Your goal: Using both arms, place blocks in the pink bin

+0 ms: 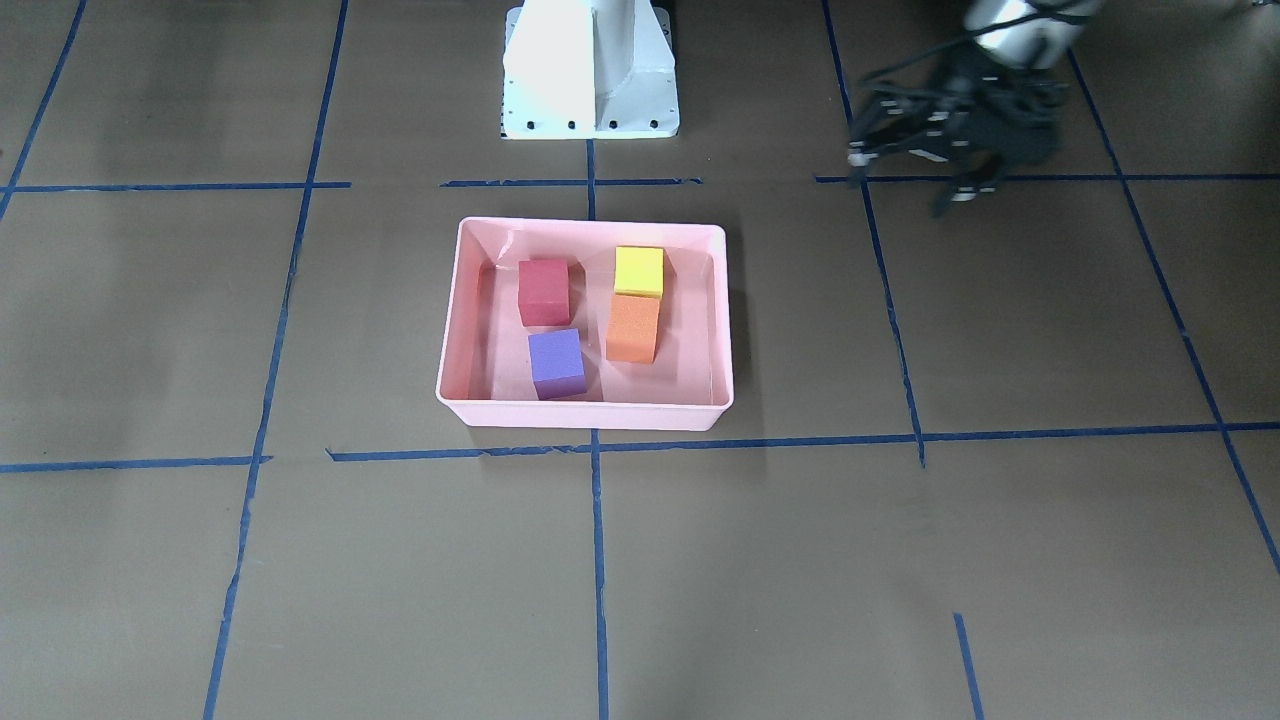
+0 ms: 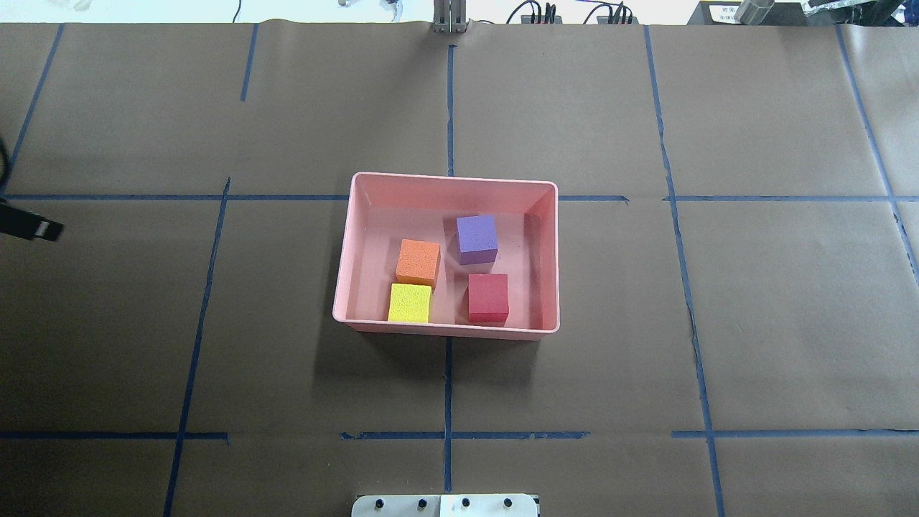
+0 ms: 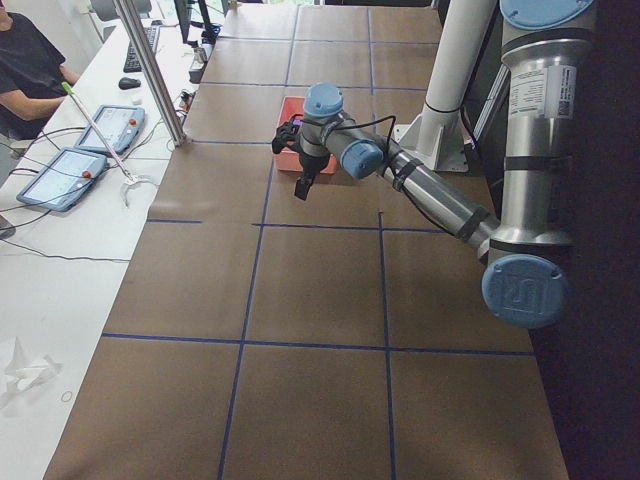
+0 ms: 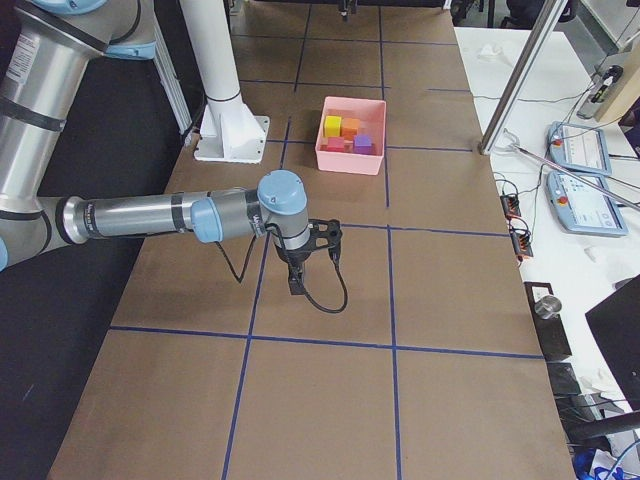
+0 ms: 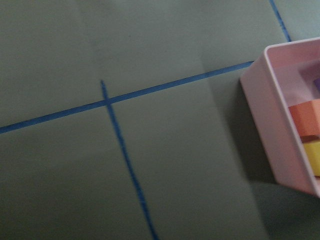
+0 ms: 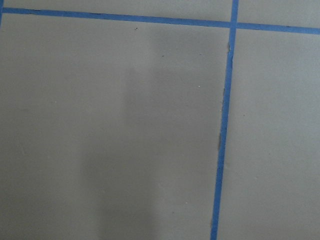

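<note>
The pink bin (image 1: 590,412) stands in the middle of the table. All four blocks lie inside it: red-pink (image 1: 543,292), purple (image 1: 556,363), yellow-green (image 1: 639,271) and orange (image 1: 633,329). My left gripper (image 1: 910,178) hovers over bare table well off to the bin's side, fingers spread and empty. The left wrist view shows the bin's corner (image 5: 265,105) with the orange block (image 5: 305,117). My right gripper (image 4: 297,265) hangs over bare table far from the bin (image 4: 350,158). It shows only in the exterior right view, and it is open.
The white pedestal base (image 1: 590,70) stands behind the bin. Brown paper with blue tape lines (image 2: 449,402) covers the table. Operators' tablets (image 3: 85,150) lie on a side desk beyond the table's far edge.
</note>
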You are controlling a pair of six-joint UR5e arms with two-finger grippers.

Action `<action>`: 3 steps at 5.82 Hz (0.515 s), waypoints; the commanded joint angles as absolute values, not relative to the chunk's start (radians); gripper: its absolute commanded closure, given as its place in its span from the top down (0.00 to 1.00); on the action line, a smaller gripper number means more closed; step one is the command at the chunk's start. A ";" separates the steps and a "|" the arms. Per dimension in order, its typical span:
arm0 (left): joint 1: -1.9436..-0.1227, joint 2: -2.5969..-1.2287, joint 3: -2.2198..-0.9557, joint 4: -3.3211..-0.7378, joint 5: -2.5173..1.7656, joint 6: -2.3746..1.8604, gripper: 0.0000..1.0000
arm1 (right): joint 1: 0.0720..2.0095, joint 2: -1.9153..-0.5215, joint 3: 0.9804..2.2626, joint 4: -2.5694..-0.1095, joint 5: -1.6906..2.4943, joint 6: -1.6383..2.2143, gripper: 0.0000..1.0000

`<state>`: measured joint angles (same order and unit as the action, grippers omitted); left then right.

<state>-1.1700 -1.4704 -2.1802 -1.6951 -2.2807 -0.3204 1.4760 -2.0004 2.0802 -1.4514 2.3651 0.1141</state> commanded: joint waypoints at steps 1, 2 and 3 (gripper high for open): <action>-1.399 -1.428 -2.076 -1.518 -2.293 0.105 1.00 | 1.519 -1.990 2.059 -1.498 2.364 0.031 1.00; -1.495 -1.436 -2.000 -1.456 -2.293 0.188 1.00 | 1.514 -1.996 2.059 -1.499 2.359 0.029 1.00; -1.543 -1.422 -1.961 -1.407 -2.295 0.193 1.00 | 1.514 -1.999 2.063 -1.499 2.356 0.028 1.00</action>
<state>-1.4769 -1.4303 -2.0113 -1.4650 -2.2935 0.1517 1.5140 -1.9958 2.0599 -1.4959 2.3599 0.0308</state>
